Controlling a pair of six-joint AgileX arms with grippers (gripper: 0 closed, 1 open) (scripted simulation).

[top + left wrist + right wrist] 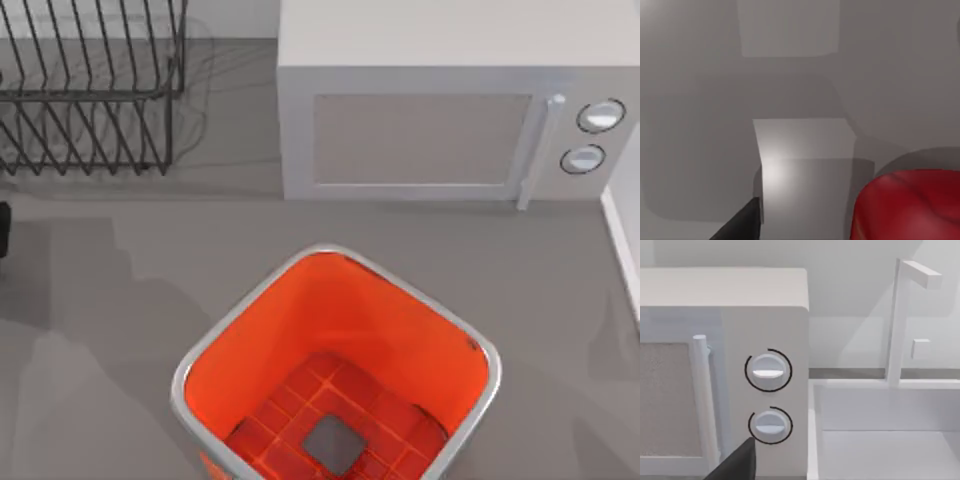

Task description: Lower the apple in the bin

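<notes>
Grey table with white microwave at back, black wire rack back left, white sink beside microwave in right wrist view. Orange-red bin front centre, gridded floor bare around its grey square. Red apple close against left wrist camera, just beside one dark finger, over table; grasping or released, cannot tell for either gripper.

The bin sits on the table, in front of the microwave. The wire rack stands left of the microwave.
</notes>
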